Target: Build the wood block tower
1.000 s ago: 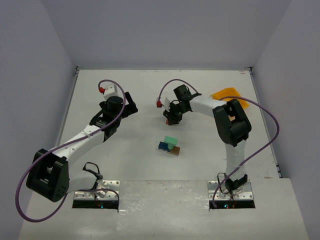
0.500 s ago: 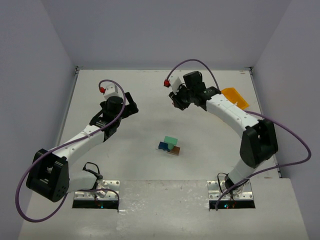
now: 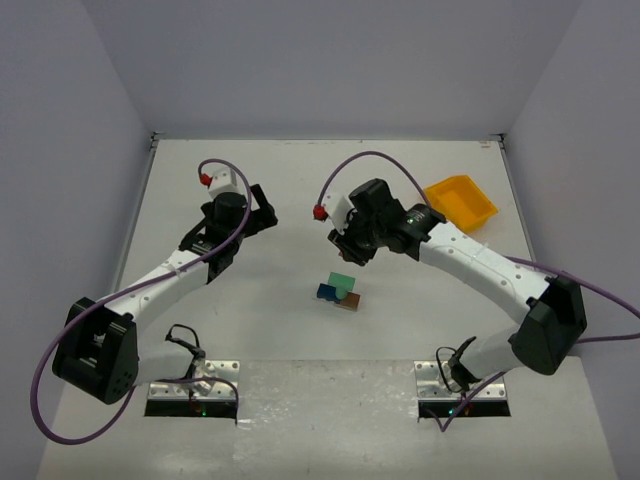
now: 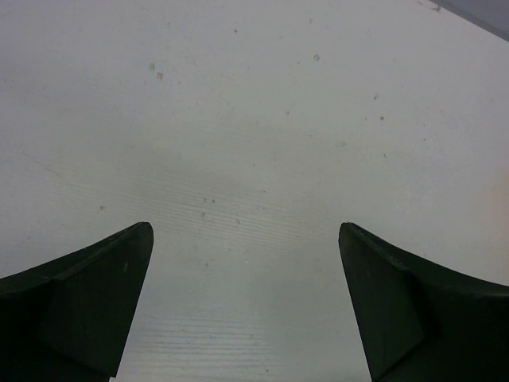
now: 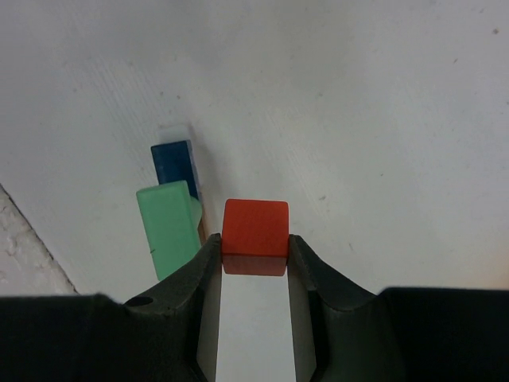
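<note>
A small stack of wood blocks stands mid-table: a mint green block [image 3: 343,281] on top, a blue block [image 3: 326,292] to its left and a brown block [image 3: 350,301] underneath. My right gripper [image 3: 346,252] hovers just behind the stack. In the right wrist view this gripper [image 5: 254,248] is shut on a red block [image 5: 254,228], with the mint green block [image 5: 168,228] and blue block [image 5: 174,166] below and to the left. My left gripper [image 3: 264,208] stays at the back left, and it [image 4: 245,232] stands open over bare table.
A yellow plastic bin [image 3: 460,202] sits at the back right, behind the right arm. White walls close the table on three sides. Cables loop from both arms. The arm bases are bolted at the near edge.
The right arm swung back and up toward the far side, then came forward and down to just behind the stack, carrying the red block. The left arm has not moved.
</note>
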Motion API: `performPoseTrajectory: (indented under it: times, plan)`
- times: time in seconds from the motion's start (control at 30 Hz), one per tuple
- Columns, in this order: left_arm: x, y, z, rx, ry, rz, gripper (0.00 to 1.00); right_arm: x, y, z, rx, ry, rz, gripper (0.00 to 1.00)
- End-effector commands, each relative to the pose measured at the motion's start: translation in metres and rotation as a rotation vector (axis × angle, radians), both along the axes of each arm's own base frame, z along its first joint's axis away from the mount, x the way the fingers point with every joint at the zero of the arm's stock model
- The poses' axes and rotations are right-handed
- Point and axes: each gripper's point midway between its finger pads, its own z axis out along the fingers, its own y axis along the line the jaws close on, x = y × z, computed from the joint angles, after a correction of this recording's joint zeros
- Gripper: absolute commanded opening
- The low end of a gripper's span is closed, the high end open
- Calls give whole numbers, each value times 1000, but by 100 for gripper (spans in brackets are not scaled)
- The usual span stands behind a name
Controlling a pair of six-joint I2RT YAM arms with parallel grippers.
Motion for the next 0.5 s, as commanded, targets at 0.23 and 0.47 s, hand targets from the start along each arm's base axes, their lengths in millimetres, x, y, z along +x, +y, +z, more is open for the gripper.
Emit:
performPoseTrajectory:
  times: [0.23,0.47]
  plan:
    - [10,-5,30,-31,-94,-28,100,-31,2,-6,11,46,7,20]
    - [9,-6,32,-36,-100,-34,100,-37,2,-8,-26,37,16,20]
